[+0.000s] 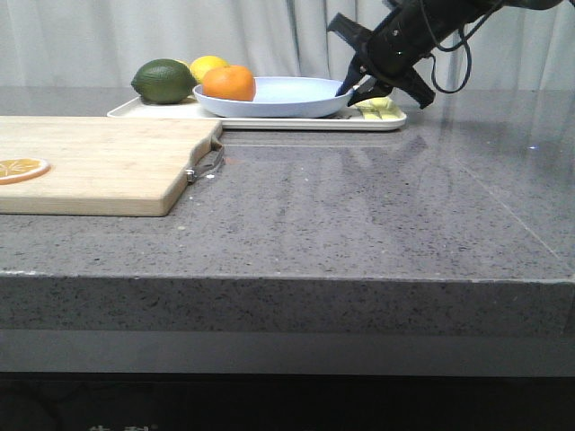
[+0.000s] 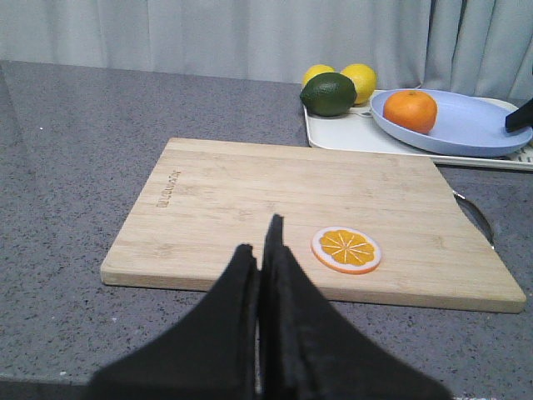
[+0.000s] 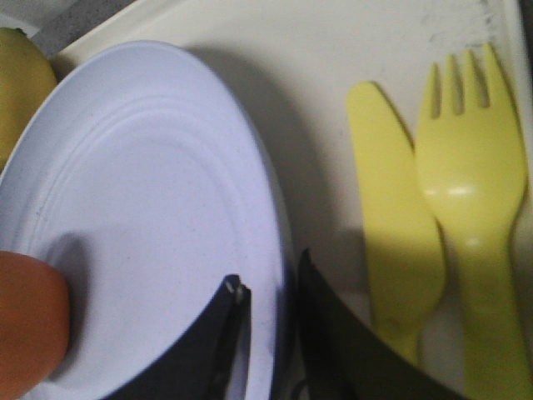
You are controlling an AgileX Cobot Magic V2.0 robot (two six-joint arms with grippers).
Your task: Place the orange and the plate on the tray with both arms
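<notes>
The orange [image 1: 228, 83] lies in the left part of the lavender-blue plate [image 1: 287, 97]. The plate rests on the cream-white tray [image 1: 269, 122] at the back of the counter. My right gripper [image 1: 352, 92] reaches down from the upper right to the plate's right rim. In the right wrist view its jaws [image 3: 271, 292] straddle the rim [image 3: 279, 217], slightly apart, one finger over the plate's inside and one outside. An edge of the orange [image 3: 25, 325] shows there too. My left gripper [image 2: 260, 242] is shut and empty, above the near edge of the wooden board.
A wooden cutting board [image 1: 99, 166] with a flat orange slice [image 1: 20, 168] fills the left. A green avocado [image 1: 163, 81] and a yellow lemon [image 1: 208, 65] sit at the tray's left end, and a yellow plastic knife [image 3: 391, 217] and fork [image 3: 470, 192] at its right end.
</notes>
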